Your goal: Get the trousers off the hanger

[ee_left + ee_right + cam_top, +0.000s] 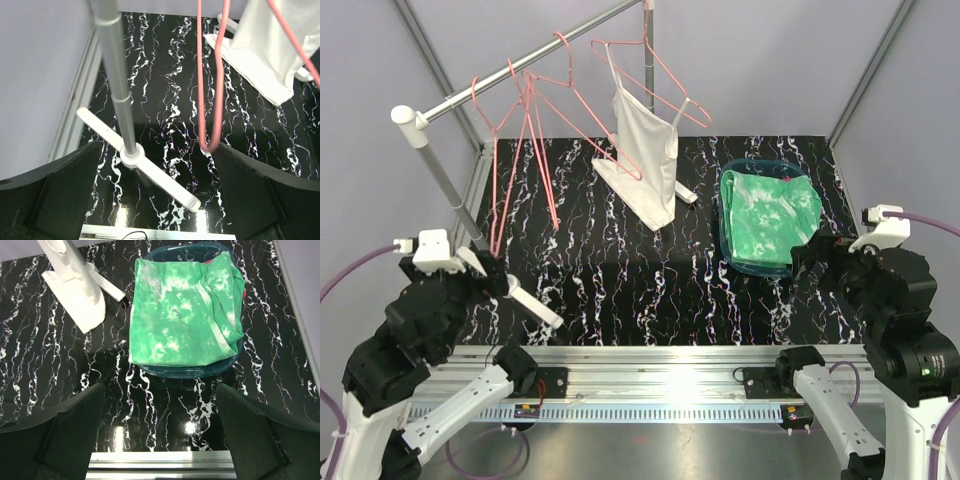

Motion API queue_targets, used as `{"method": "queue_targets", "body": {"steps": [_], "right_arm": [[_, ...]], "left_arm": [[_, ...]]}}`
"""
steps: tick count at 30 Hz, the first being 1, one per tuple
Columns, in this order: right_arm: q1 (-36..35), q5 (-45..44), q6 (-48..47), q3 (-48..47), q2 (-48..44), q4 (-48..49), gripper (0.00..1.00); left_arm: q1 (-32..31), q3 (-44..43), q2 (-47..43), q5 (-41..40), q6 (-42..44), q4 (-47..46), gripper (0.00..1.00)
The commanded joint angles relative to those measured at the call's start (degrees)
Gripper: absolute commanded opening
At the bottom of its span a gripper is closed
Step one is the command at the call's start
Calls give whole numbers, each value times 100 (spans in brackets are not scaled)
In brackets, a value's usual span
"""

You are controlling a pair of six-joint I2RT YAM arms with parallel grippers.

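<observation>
A pale grey wall closes the room to the left of the rack (520,72). My left pincer (157,147) hovers with its jaws wide apart and holds nothing, just in front of the rack's left post (117,75) and its white cross foot (165,182). The surface (620,280) under the rack is glossy black with white veins. Bare pink hangers (525,130) dangle from the left half of the rack's bar. One of them hangs low, beside the left post. Further right on the bar, a white tank top (650,150) hangs on a pink hanger, its hem touching the surface. To the right of the rack stands a teal basin (185,372). The green and white trousers (182,315) lie folded on top in it, with a sliver of pink cloth (244,290) showing beneath. My right pincer (160,387) is spread wide and holds nothing, right of the rack and near the basin's front. Another pale wall stands beyond.
</observation>
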State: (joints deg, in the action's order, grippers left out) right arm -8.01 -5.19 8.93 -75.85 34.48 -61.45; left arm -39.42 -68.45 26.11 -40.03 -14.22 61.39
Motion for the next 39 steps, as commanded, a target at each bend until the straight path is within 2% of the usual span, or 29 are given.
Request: {"method": "queue_targets", "body": {"steps": [1,6,14,26,39], "right_arm": [[-131,-439,-93,53,-90,-174,99],[-174,-447,-102,150,-240,-183,100],[-429,-993,-225,439,-547,-43,99],[-421,-1116,-243,747,-803,274,99],[-421,-632,65,923,-636,784,99]], "left_arm": [[-4,278,-483,-409,-327,5,99],[-4,946,-1098,-182,-311,-328,99],[-13,1579,-1214,-23,-318,-1119,99],[-13,1580,-766,-154,-397,-1059,99],[-13,1536,-580,-400,-608,-918,99]]}}
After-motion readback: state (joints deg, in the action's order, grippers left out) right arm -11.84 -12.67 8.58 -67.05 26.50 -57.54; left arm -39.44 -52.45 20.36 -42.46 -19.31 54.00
